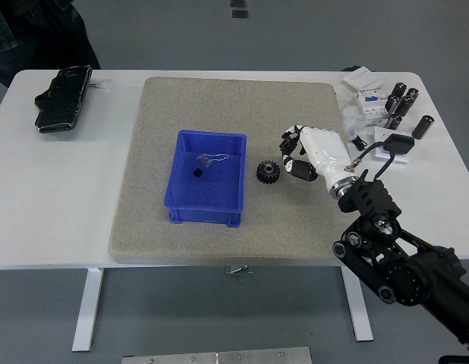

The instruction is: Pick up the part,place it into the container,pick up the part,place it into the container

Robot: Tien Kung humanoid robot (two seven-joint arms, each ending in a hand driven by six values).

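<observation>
Looking down, head view:
Counter: white rectangular counter carrying a large grey felt-like mat over its middle.
Container: blue plastic rectangular bin sitting on the mat, left of centre, open side up.
Bin contents: a small metal wire-like piece and a tiny dark part lying on the bin floor, apart from each other.
Part: small black toothed metal gear resting on the mat just beside the bin's right wall, outside it.
Right robot hand: white-shelled right robot hand with black finger joints, reaching in from the lower right on a black arm; its fingers are curved and spread, holding another small black gear, and hang just right of the gear on the mat, apart from it.
Left arm: out of the frame.
Left side of counter: a black flat device lying near the far left corner.
Right side of counter: a cluster of dark cylindrical parts, white boxes and a black adapter with cable near the far right corner.
Person: a dark-clothed figure at the top left, beyond the counter; hands not visible.
</observation>
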